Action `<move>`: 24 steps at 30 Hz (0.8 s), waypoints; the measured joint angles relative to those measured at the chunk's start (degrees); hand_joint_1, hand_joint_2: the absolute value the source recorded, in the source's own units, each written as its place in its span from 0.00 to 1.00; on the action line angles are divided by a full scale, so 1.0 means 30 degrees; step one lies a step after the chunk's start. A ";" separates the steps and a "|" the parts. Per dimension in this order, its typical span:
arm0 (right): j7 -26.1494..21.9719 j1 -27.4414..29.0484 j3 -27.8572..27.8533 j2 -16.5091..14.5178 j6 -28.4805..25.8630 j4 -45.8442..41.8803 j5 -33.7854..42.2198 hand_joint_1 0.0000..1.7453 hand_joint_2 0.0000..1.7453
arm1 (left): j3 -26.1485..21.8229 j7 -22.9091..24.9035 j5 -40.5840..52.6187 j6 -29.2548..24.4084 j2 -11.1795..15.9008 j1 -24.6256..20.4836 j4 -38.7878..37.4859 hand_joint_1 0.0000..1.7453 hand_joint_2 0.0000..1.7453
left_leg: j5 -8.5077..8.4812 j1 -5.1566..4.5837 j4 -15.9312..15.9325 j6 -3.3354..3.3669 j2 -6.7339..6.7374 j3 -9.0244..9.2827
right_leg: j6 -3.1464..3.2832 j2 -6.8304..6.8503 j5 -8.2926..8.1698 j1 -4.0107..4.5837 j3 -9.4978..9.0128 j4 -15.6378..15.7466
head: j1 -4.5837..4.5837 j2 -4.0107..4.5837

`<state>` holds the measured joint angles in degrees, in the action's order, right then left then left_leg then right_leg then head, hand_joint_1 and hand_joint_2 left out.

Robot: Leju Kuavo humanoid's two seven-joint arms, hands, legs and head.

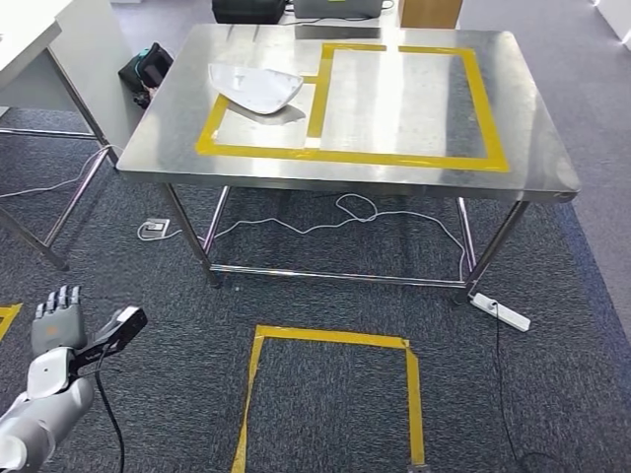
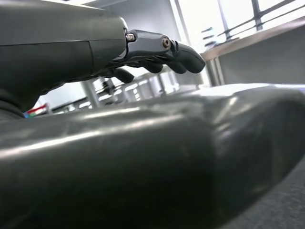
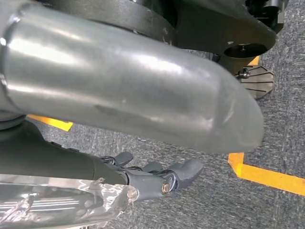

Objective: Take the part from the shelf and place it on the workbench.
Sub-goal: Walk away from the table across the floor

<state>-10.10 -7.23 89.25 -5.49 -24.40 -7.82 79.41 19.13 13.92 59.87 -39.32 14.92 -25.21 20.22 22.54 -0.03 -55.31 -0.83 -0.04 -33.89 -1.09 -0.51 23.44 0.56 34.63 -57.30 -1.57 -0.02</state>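
Left hand [image 1: 58,317] raised low at side, fingers extended, empty; right hand [image 3: 158,179] hanging, fingers loosely extended.

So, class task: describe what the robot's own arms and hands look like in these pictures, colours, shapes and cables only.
The left arm is a smooth silver tube with a black cable running beside it. The left hand has a pale grey back and dark grey fingers with small metal screws. The right hand has the same dark fingers beneath a rounded, shiny silver cover.

Left hand [image 2: 154,50] palm and fingertips behind its own thumb.
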 joint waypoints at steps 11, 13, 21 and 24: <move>-0.0434 0.0243 -0.0519 -0.0011 -0.0261 0.0002 0.0239 0.00 0.00 | -0.9755 -0.2432 0.4600 -0.0214 -0.1984 0.5604 0.2354 0.00 0.00 | -0.0016 -0.0063 -0.0009 0.0062 0.0018 -0.0086 | -0.0046 -0.0020 -0.0031 -0.0062 0.0090 0.0009 | 0.0000 0.0000; -0.0493 0.0310 -0.0619 -0.0029 -0.0386 0.0004 0.0262 0.00 0.00 | -1.2148 -0.3109 0.5611 -0.0221 -0.2641 0.6405 0.2929 0.00 0.00 | -0.0014 -0.0067 -0.0011 0.0066 0.0018 -0.0103 | -0.0049 -0.0018 -0.0033 -0.0064 0.0099 0.0010 | 0.0000 0.0000; -0.0490 0.0477 -0.0940 -0.0279 -0.0907 0.0024 0.0311 0.00 0.00 | -2.0331 -0.4029 0.8254 -0.0241 -0.4960 0.8603 0.4289 0.00 0.00 | -0.0026 -0.0071 -0.0011 0.0092 0.0014 -0.0139 | -0.0056 0.0000 -0.0034 -0.0065 0.0126 0.0011 | 0.0003 0.0000; -0.0474 0.0481 -0.0960 -0.0332 -0.0991 0.0027 0.0323 0.00 0.00 | -2.2096 -0.3987 0.8291 -0.0241 -0.5537 0.8872 0.4514 0.00 0.00 | -0.0039 -0.0070 -0.0011 0.0107 0.0008 -0.0150 | -0.0066 0.0016 -0.0041 -0.0065 0.0126 0.0012 | 0.0002 0.0000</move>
<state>-11.52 -5.79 86.37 -6.48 -27.37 -7.74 80.37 -47.15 1.96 84.74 -40.04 -1.69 1.41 33.76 22.42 -0.24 -55.34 -0.51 -0.02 -34.34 -1.28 -0.46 23.31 0.37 35.00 -57.26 -1.56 -0.02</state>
